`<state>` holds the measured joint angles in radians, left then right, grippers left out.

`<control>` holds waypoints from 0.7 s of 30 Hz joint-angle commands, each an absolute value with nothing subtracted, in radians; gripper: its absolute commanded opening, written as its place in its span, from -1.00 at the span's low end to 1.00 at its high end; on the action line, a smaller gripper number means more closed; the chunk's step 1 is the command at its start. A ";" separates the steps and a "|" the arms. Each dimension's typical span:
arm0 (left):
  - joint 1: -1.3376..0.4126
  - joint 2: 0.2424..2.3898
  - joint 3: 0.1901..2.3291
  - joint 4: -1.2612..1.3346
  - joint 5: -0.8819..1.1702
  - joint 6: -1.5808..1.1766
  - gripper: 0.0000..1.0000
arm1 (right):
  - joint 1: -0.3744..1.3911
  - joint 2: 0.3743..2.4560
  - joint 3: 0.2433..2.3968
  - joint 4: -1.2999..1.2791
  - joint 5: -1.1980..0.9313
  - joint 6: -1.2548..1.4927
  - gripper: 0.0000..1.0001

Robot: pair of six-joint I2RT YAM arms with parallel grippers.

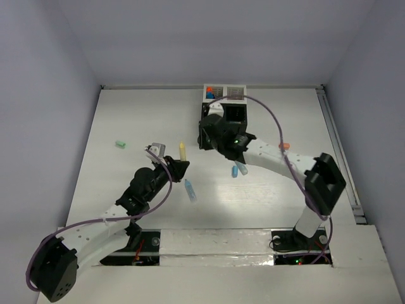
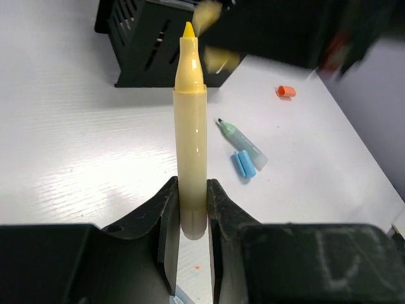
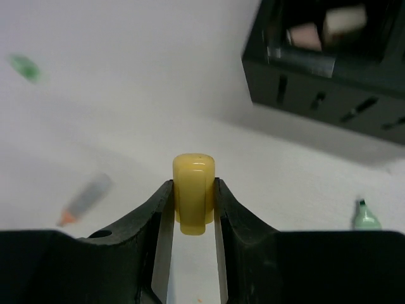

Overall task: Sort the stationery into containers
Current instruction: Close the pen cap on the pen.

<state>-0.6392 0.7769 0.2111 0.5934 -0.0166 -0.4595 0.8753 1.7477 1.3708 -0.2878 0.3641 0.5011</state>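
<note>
Black matte plastic fingers (image 2: 166, 209), curved and faintly scuffed, fill the bottom of my left wrist view. My left gripper (image 2: 192, 187) has its jaws drawn in to a narrow slot, clamped on the lower barrel of a yellow highlighter (image 2: 190, 133). It is a smooth, glossy pale cylinder, uncapped, standing straight out from the jaws and tapering to a deeper yellow chisel tip. From overhead I see it held over the white table (image 1: 120, 107), left of centre.

My right gripper (image 3: 193, 185) has the same black fingers, pinched tight on a short yellow cap (image 3: 193, 174). The cap is rounded and waxy-looking, and its top pokes out past the fingertips.

Nearest the arm bases, a blue highlighter (image 1: 189, 190) lies flat on the finely grained tabletop. Past it a teal highlighter (image 2: 242, 144) with a translucent body lies flat, a stubby blue cap (image 2: 243, 164) just beside its end. A grey marker (image 3: 85, 199) with an orange tip and a small green piece (image 3: 24, 67) show only as blurs in my right wrist view. Farther right, an orange cap (image 2: 286, 91) lies alone.

Farthest back stands the organizer (image 1: 235, 114), a black box with slotted walls joined to a white part behind it. One black compartment holds blurred pink and cream ends. My right gripper sits just in front of the black part.
</note>
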 commanded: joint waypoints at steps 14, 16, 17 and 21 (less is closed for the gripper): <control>-0.634 0.733 0.184 0.724 0.101 -0.454 -1.00 | 0.876 1.597 1.324 0.224 0.163 0.620 -0.62; -0.634 0.729 0.184 0.721 0.095 -0.453 -1.00 | 0.876 1.604 1.328 0.215 0.153 0.621 -0.63; -0.634 0.724 0.186 0.718 0.092 -0.453 -1.00 | 0.887 1.605 1.327 0.213 0.149 0.621 -0.62; -0.634 0.716 0.190 0.696 0.072 -0.448 -1.00 | 0.908 1.615 1.324 0.203 0.138 0.624 -0.62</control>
<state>-0.6392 0.7361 0.1844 0.6613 0.0776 -0.4553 0.8818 1.6138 1.3228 0.1501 0.1673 0.6125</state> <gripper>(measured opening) 0.146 0.326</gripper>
